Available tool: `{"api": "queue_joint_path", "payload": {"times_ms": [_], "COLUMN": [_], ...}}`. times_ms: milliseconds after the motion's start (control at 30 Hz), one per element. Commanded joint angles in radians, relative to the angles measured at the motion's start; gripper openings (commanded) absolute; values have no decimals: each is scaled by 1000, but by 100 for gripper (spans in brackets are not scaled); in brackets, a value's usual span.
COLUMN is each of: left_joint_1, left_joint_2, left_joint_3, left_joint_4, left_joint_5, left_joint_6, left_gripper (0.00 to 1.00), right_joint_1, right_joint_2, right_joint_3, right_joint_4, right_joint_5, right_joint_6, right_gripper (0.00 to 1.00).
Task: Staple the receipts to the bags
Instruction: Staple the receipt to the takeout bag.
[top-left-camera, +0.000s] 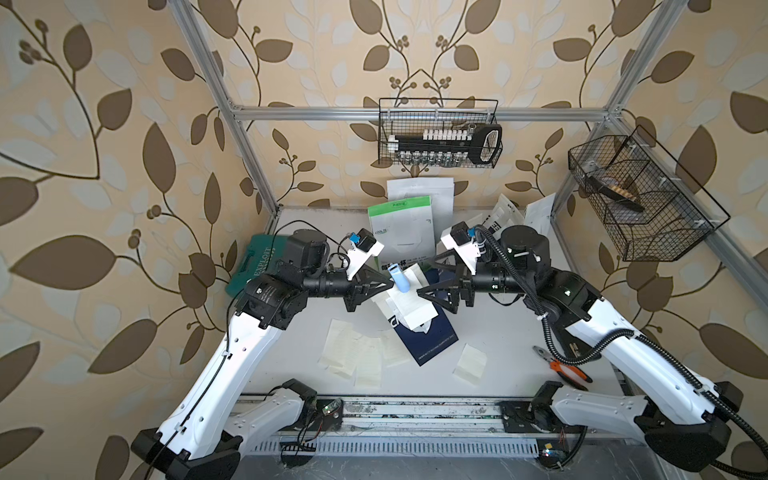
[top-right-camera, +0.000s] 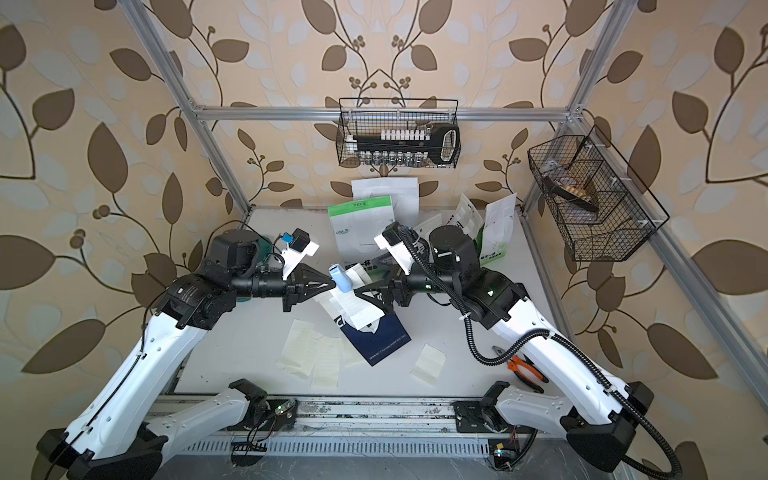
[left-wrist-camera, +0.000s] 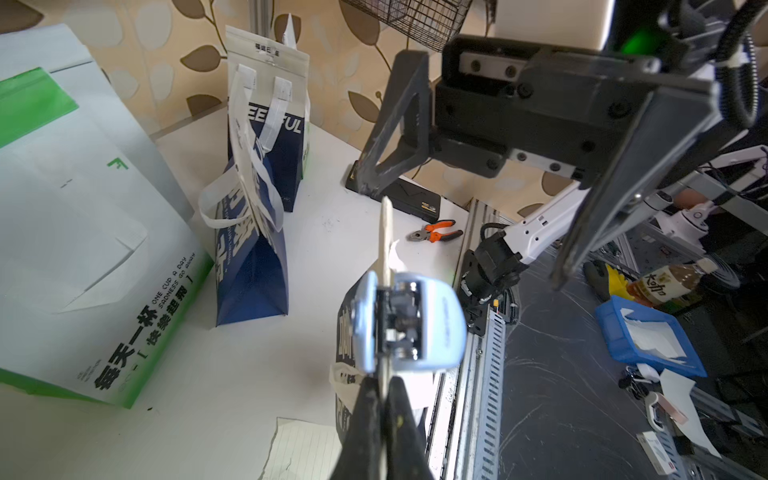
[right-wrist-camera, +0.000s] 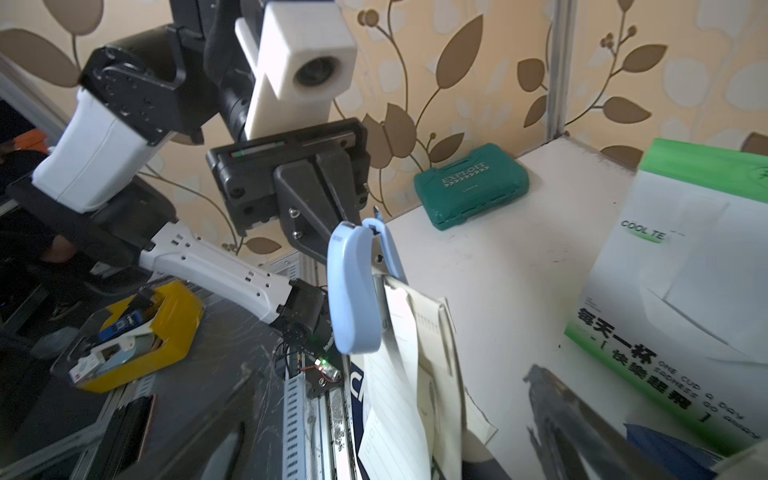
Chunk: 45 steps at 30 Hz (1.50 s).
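A navy-and-white bag (top-left-camera: 430, 338) leans in mid-table with a cream receipt (top-left-camera: 409, 305) laid on its upper part. The light-blue stapler (top-left-camera: 401, 279) sits clamped on the bag's top edge, over the receipt (right-wrist-camera: 399, 395). My left gripper (top-left-camera: 390, 283) is shut on that thin edge just below the stapler (left-wrist-camera: 411, 320). My right gripper (top-left-camera: 427, 279) stands wide open beside the stapler (right-wrist-camera: 353, 291), touching nothing. Several loose receipts (top-left-camera: 353, 353) lie flat in front; another (top-left-camera: 469, 363) lies to the right. A green-and-white bag (top-left-camera: 401, 226) and a white bag (top-left-camera: 419, 191) stand behind.
Two blue-and-white bags (left-wrist-camera: 253, 257) stand at the back right. A teal tool case (top-left-camera: 257, 257) lies under the left arm. Orange-handled pliers (top-left-camera: 567, 370) lie by the right arm. Wire baskets (top-left-camera: 438, 133) hang on the back and right frame.
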Motion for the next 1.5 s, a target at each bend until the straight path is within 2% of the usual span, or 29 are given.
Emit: {"api": "queue_joint_path", "payload": {"times_ms": [0,567,1000,1067,1133,1400,1467], "left_joint_1": [-6,-28,-46,-47,-49,-50,-51], "left_joint_2": [-26,-9,-6,-6,-7,-30,-36], "left_joint_3": [21,43,40,41,40,23,21], "left_joint_4": [3,-22,-8,-7,-1,34,44], "left_joint_5": [96,76,60,60,64,104,111], "left_joint_6": [38,32,21,21,16,-1,-8], "left_gripper": [0,0,0,0,0,0,0], "right_joint_1": [-1,33,33,33,34,29,25], "right_joint_2": [38,196,236,236,239,238,235], "right_joint_3": [27,166,185,181,177,147,142], "right_joint_4": [-36,-109,-114,-109,-101,-54,-40], "right_joint_5": [-144,-189,-221,-230,-238,-258,-265], "right_joint_6": [-85,-191,-194,-193,-189,-179,-175], "right_gripper": [100,99,84,78,67,0,0]}}
